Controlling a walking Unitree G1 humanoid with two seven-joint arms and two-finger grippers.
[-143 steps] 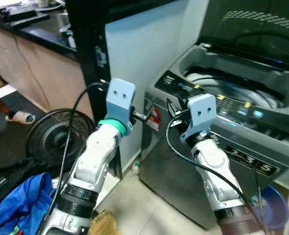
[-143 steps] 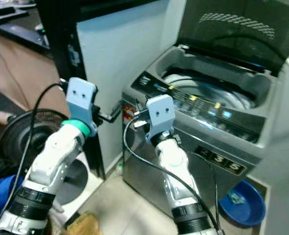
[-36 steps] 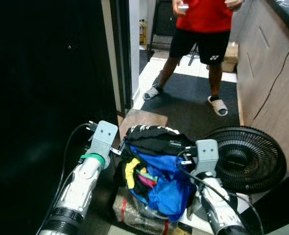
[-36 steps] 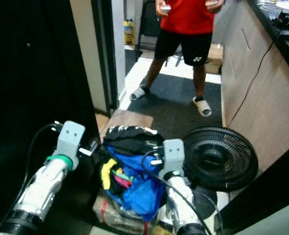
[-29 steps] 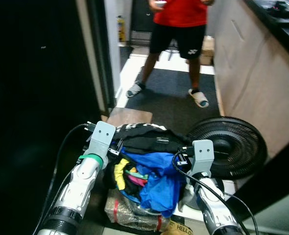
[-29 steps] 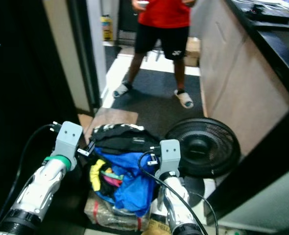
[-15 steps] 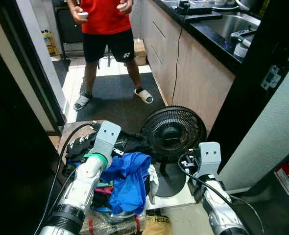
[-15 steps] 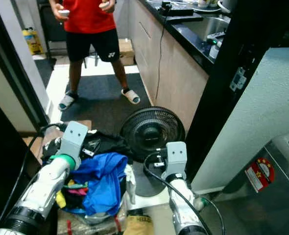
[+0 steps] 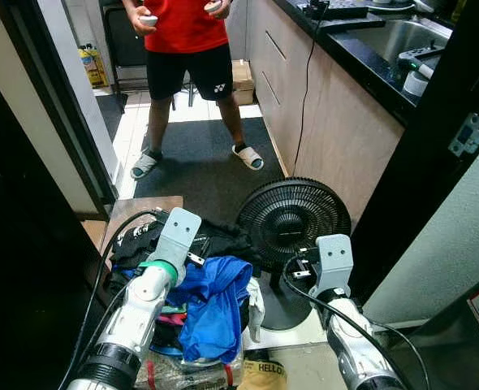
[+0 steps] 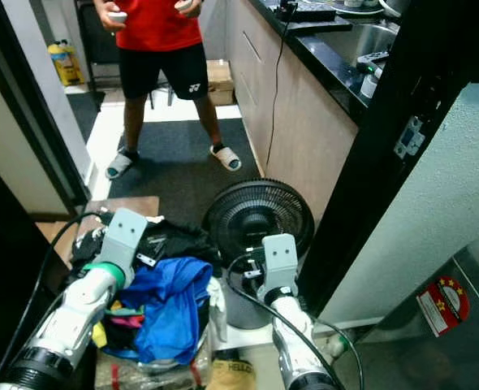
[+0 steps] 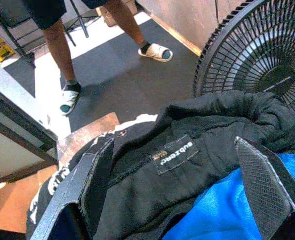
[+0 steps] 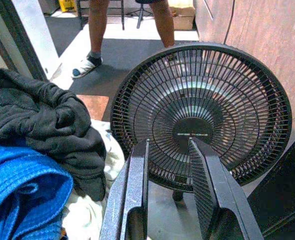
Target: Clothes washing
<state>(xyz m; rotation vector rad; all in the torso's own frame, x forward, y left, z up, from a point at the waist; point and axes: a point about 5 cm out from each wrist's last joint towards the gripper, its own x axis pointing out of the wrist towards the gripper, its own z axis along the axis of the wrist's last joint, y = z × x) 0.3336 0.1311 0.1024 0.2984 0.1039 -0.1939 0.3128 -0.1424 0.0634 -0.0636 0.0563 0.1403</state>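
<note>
1. The laundry pile (image 9: 195, 305) is lying on a plastic-wrapped box right below me: a black garment (image 11: 197, 150) is sitting on top, a blue garment (image 9: 215, 296) is spilling down the front, and coloured pieces are poking out underneath.
2. I am holding my left gripper (image 11: 177, 190) over the black garment with its fingers spread wide and grasping nothing.
3. I am keeping my right gripper (image 12: 170, 190) pointed at the black floor fan (image 9: 292, 219), its fingers a narrow gap apart and empty.
4. My judgement: if I am reaching down too loosely, I may be pinching only the top layer, and the rest would be trailing out or dropping as I turn.
5. The fan is standing just beside the pile (its grille touching the clothes, as far as I can tell), so a swing of my right arm could be knocking it over or snagging my cable (image 9: 304, 301).
6. A person (image 9: 187, 73) is standing on the dark mat (image 9: 195, 175) beyond the pile, so the way ahead is occupied.
7. A dark wall (image 9: 20, 268) is closing my left, the cabinet (image 9: 321, 122) and a black post (image 9: 418, 162) my right; open floor is lying mainly at the near right, before the fan.
</note>
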